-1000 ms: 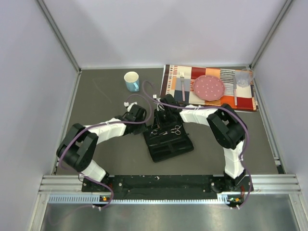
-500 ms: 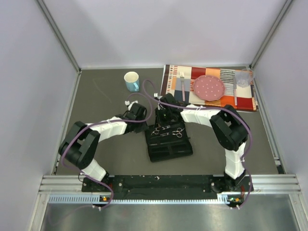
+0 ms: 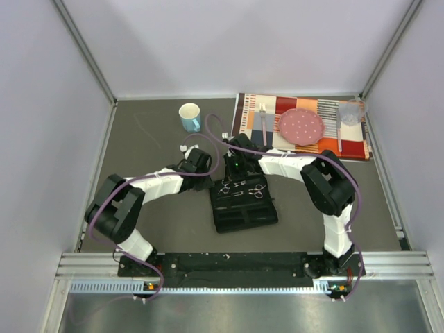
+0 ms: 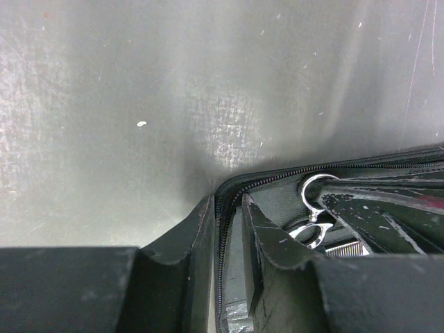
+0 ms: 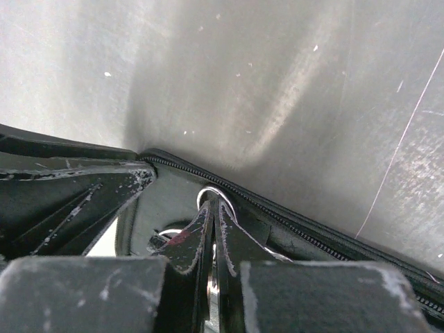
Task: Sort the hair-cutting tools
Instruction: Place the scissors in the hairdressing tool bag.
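A black zip case (image 3: 243, 208) lies open mid-table with two small silver scissors (image 3: 225, 188) (image 3: 256, 189) on its far half. My left gripper (image 3: 211, 178) (image 4: 229, 232) is shut on the case's zip edge (image 4: 223, 201) at the far left corner, one finger outside and one inside. My right gripper (image 3: 235, 172) (image 5: 214, 215) is shut on a scissors finger ring (image 5: 207, 196) just inside the far edge. That ring also shows in the left wrist view (image 4: 316, 189). A ribbed pale strip (image 4: 345, 248) lies below it. I cannot make out the combs.
A blue-and-white mug (image 3: 190, 116) stands at the far left. A striped placemat (image 3: 243, 118) at the far right carries a fork (image 3: 263, 123), a pink dotted plate (image 3: 301, 125), a clear cup (image 3: 350, 112) and a utensil (image 3: 339, 132). Grey walls surround the table.
The case and both scissors have shifted a little and turned straighter on the table. Both grippers have stayed at the case's far edge, edging slightly away from the bases.
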